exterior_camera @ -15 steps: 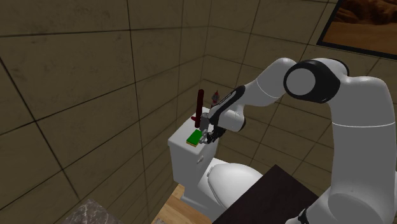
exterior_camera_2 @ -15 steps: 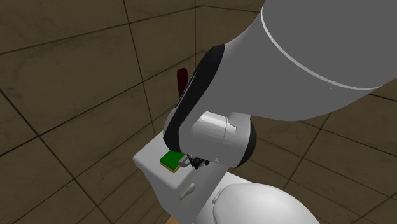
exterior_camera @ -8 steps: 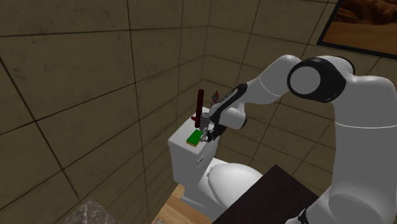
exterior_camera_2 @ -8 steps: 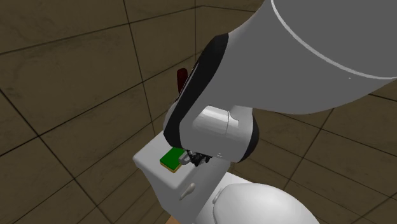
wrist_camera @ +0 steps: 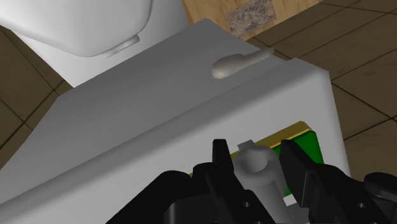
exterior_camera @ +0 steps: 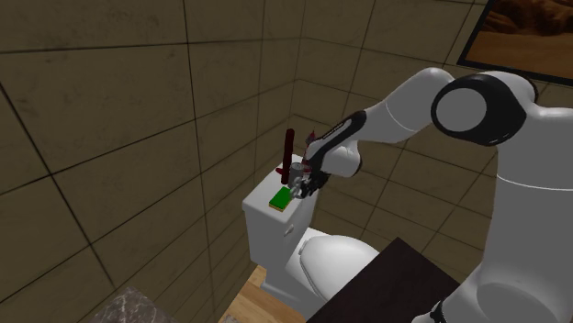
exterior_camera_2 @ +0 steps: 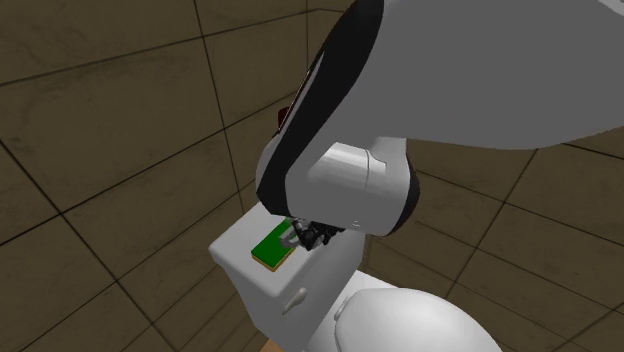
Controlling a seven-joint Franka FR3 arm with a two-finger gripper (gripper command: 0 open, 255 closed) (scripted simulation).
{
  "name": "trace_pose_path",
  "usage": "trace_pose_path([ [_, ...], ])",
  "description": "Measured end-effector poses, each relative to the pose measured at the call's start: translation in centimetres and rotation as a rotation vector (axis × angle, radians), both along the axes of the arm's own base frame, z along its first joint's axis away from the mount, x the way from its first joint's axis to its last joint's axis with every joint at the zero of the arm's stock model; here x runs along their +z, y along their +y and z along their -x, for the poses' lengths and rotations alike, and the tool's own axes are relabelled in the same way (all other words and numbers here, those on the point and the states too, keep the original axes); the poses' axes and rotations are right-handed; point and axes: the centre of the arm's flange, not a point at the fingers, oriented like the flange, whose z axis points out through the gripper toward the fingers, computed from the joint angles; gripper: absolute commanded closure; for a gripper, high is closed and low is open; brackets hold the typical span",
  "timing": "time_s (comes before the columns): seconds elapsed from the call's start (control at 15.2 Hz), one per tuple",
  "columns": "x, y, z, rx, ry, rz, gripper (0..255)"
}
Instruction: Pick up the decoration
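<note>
Decoration in claw, over tank

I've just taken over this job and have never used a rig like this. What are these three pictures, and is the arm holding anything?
The machine is a white robot arm with two black fingers, working over a white toilet tank. The shoulder view looks from beside the arm's stand, the second exterior view from close by the arm, and the wrist view along the hand itself. On the tank lid lies a flat green block with a tan edge. A tall dark red object stands beyond it, near the wall. In the wrist view the fingers clasp a small pale grey knobbed decoration, so it appears to be held.
</note>
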Motion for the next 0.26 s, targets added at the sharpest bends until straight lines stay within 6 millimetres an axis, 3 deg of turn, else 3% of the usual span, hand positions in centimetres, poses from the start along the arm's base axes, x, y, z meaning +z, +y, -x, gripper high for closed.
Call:
trace_pose_path([
  [0.26,1.9,0.0,0.0,0.0,0.0,0.0,255],
])
